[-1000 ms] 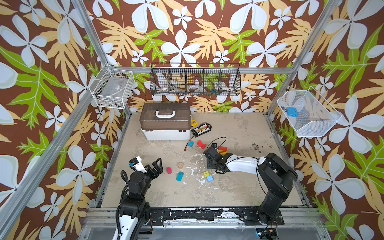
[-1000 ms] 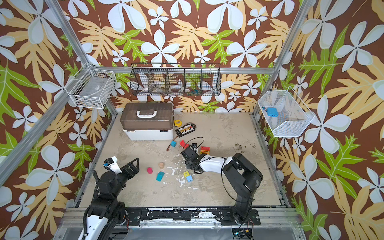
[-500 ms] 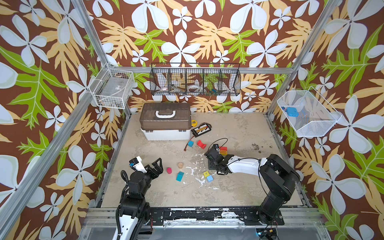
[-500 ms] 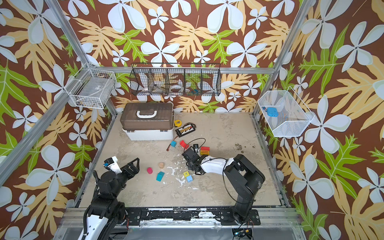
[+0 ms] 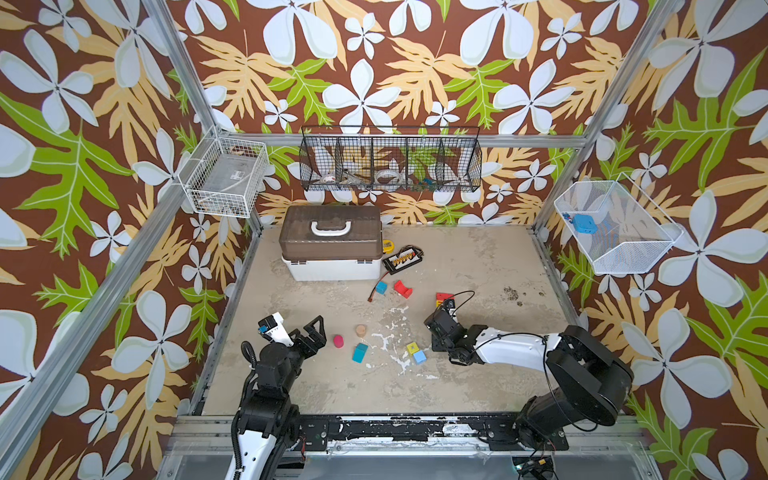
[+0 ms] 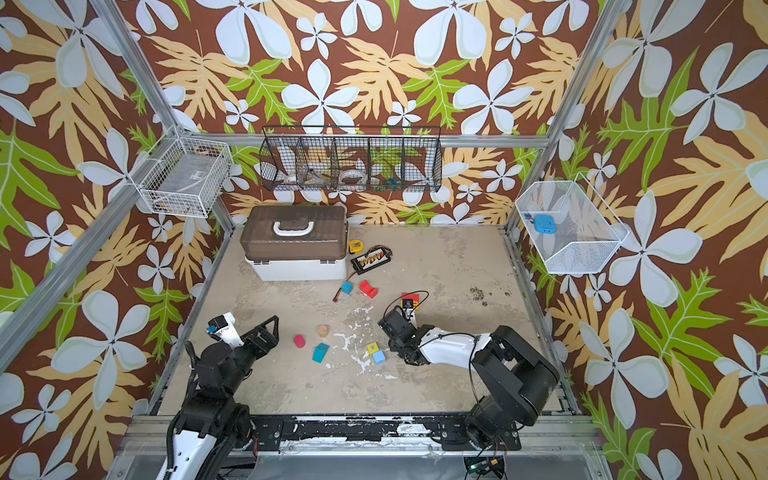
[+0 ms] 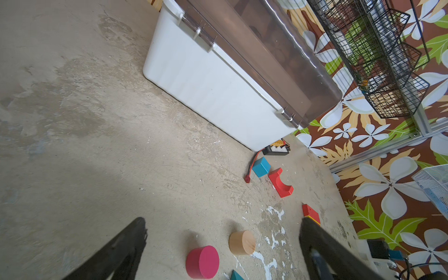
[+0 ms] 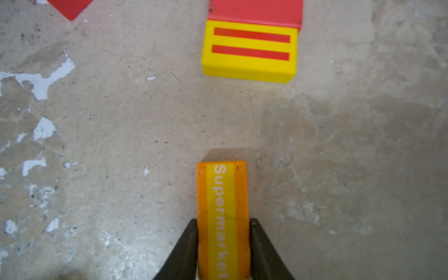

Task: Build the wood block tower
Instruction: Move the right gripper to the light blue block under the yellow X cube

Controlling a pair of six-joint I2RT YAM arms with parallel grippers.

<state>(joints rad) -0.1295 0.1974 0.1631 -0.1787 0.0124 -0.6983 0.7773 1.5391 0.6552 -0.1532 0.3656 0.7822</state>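
Wall's mesh basket (image 5: 631,259) holds blue object (image 5: 585,223); right gripper (image 8: 223,221) clamps orange block (image 8: 222,191).

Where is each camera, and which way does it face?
Top views: high in front, looking down on the table; both arms show.
Left wrist: on that arm, facing the white case and pink cylinder; open left claw shows.
Right wrist: looking down at the right claw, shut on the orange Supermarket bar.
Shared: pink cylinder, in both top views too.

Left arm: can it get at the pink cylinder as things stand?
Probably yes. The left pincer is open, and the pink cylinder stands close in front of it on bare floor, with nothing between them.
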